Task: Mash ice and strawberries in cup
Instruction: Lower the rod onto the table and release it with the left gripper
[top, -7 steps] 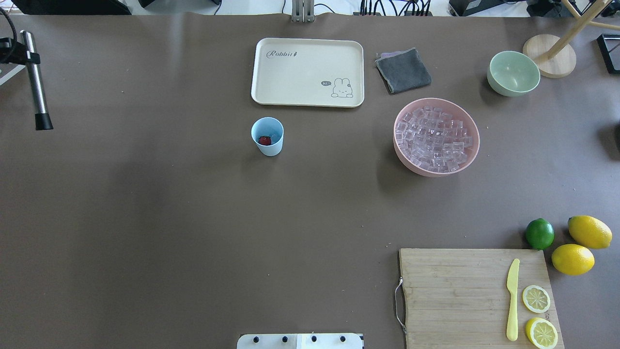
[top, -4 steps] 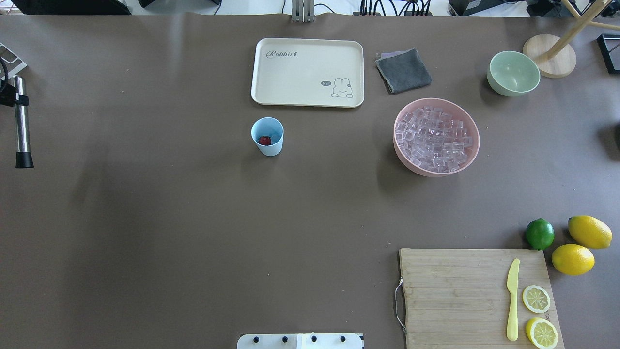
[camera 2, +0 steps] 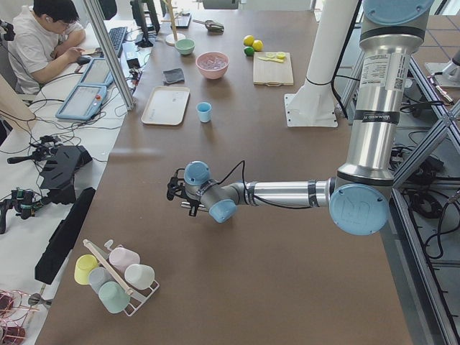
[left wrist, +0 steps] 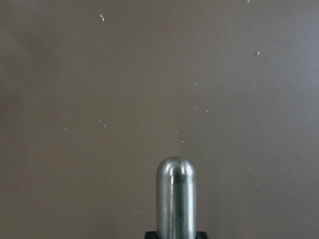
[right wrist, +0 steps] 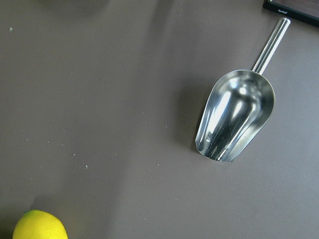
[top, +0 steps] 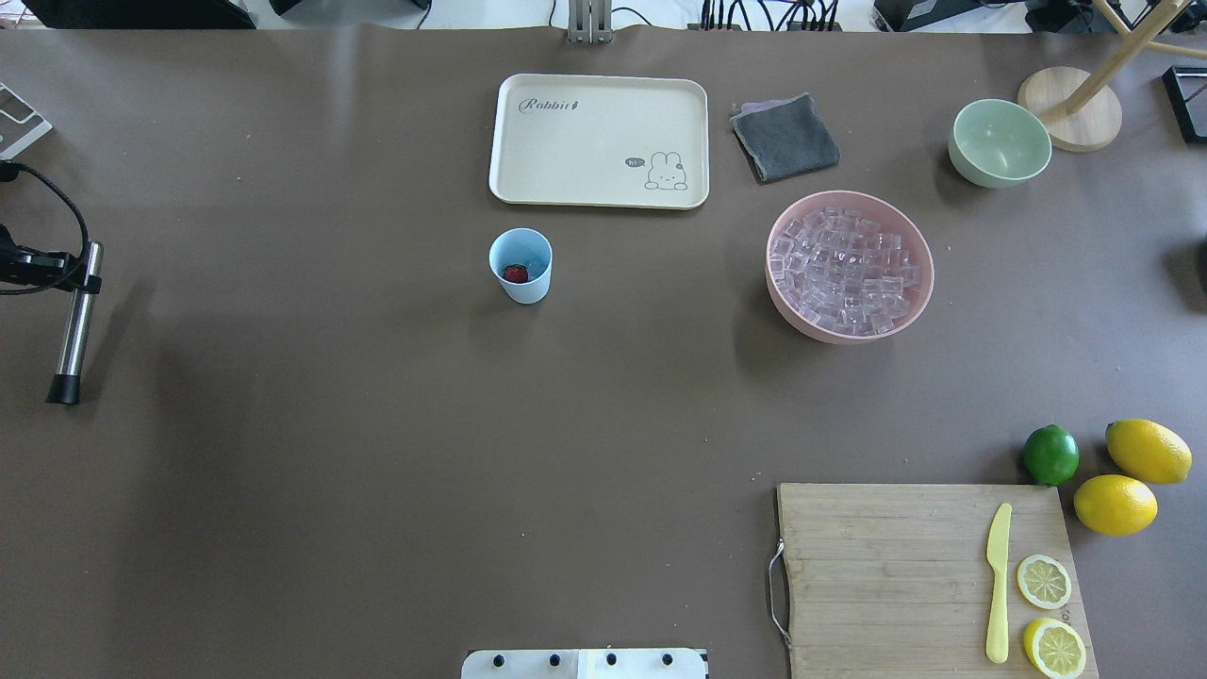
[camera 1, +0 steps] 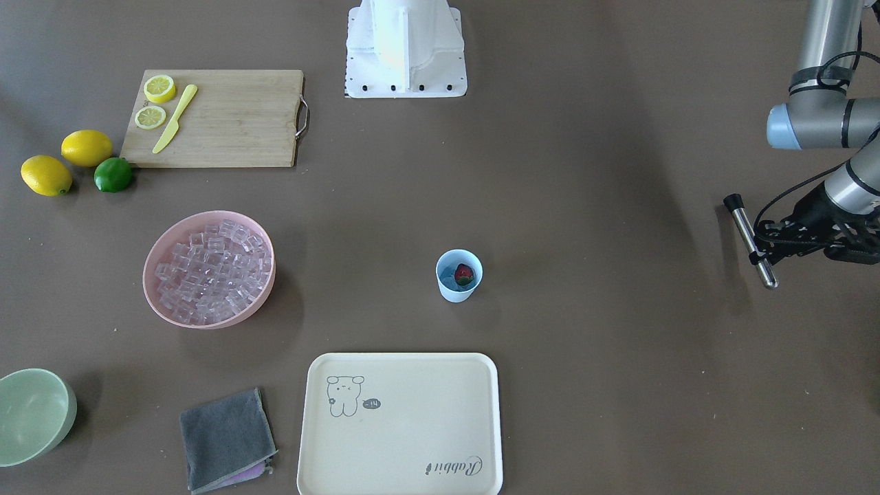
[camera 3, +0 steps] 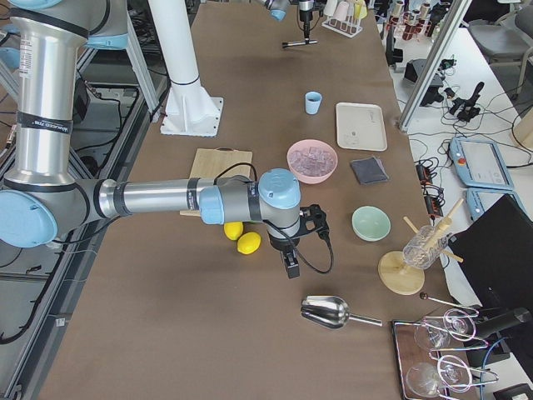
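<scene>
The light-blue cup (top: 520, 266) stands mid-table in front of the cream tray, with a red strawberry (top: 515, 273) inside; the front-facing view shows the same cup (camera 1: 458, 276) and strawberry (camera 1: 465, 275). Clear ice (top: 844, 269) cubes fill the pink bowl (top: 801, 325) to the cup's right. My left gripper (top: 87, 273) is at the far left table edge, shut on a steel muddler (top: 74, 330) with a black tip; it also shows in the front-facing view (camera 1: 756, 258). The muddler's rounded end (left wrist: 175, 199) shows at the bottom middle of the left wrist view. My right gripper (camera 3: 291, 262) hovers near the lemons; I cannot tell its state.
A cream tray (top: 585, 141), grey cloth (top: 785, 137) and green bowl (top: 1000, 141) line the far side. A cutting board (top: 877, 566) holds a yellow knife (top: 998, 580) and lemon slices; a lime (top: 1050, 455) and lemons lie beside it. A metal scoop (right wrist: 234, 117) lies below the right wrist.
My left gripper has carried the muddler along the table's left edge toward the robot's side. Cup, strawberry and ice bowl have not moved.
</scene>
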